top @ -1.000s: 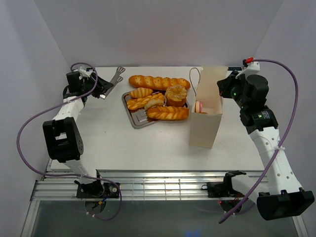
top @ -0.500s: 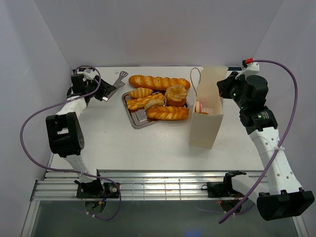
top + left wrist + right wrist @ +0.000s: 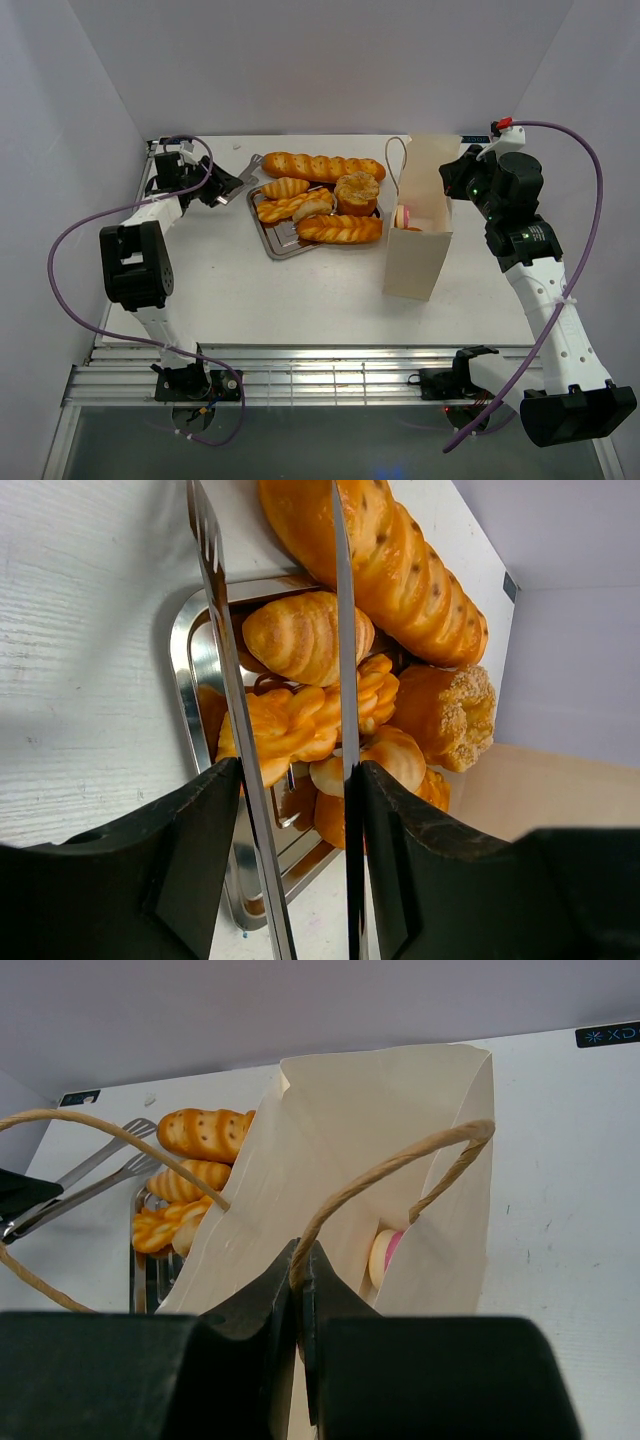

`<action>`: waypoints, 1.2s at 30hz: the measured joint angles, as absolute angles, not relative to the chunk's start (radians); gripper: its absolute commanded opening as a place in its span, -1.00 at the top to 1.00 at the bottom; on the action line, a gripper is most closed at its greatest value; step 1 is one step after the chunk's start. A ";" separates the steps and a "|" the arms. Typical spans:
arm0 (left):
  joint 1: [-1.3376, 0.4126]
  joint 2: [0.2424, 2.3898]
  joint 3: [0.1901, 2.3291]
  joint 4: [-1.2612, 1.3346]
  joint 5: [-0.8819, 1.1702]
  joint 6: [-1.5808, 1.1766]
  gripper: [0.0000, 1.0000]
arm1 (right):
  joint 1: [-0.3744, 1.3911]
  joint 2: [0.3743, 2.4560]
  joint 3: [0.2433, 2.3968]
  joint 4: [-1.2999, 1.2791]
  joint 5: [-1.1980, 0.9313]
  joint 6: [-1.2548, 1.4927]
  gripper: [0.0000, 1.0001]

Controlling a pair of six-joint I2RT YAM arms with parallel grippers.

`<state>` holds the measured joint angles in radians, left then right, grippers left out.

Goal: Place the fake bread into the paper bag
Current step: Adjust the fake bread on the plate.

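Note:
The fake bread lies on and around a silver tray (image 3: 272,243): a long braided baguette (image 3: 322,166) behind it, with twisted loaves (image 3: 338,229), a small roll (image 3: 285,187) and a seeded bun (image 3: 357,190) on it. A pink-iced donut (image 3: 405,215) sits inside the cream paper bag (image 3: 418,235), which stands upright to the right of the tray. My left gripper (image 3: 205,190) is part open around metal tongs (image 3: 240,175). Their open tips (image 3: 270,600) reach to the tray's far-left corner. My right gripper (image 3: 300,1255) is shut on the bag's string handle (image 3: 400,1165).
The bag's other string handle (image 3: 393,160) loops up on the tray side. White walls close the table at the back and on both sides. The tray rim (image 3: 195,650) lies right under the tongs.
My left gripper has carried the tongs a little down and to the right, closer to the tray's corner. The right arm and the bag have not moved.

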<state>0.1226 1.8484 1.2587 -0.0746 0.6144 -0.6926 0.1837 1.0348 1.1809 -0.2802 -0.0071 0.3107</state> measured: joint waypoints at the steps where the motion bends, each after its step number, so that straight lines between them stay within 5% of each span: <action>1: 0.121 1.855 1.259 -0.074 0.615 -0.694 -0.22 | 0.184 1.035 1.181 -0.281 -0.007 0.311 0.85; 36: 0.103 1.943 1.299 0.030 0.690 -0.768 -0.17 | 0.184 1.027 1.168 -0.275 0.013 0.310 0.85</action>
<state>0.1028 1.9430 1.2995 0.0303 0.6895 -0.7685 0.1837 1.0267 1.1679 -0.2749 0.0128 0.3099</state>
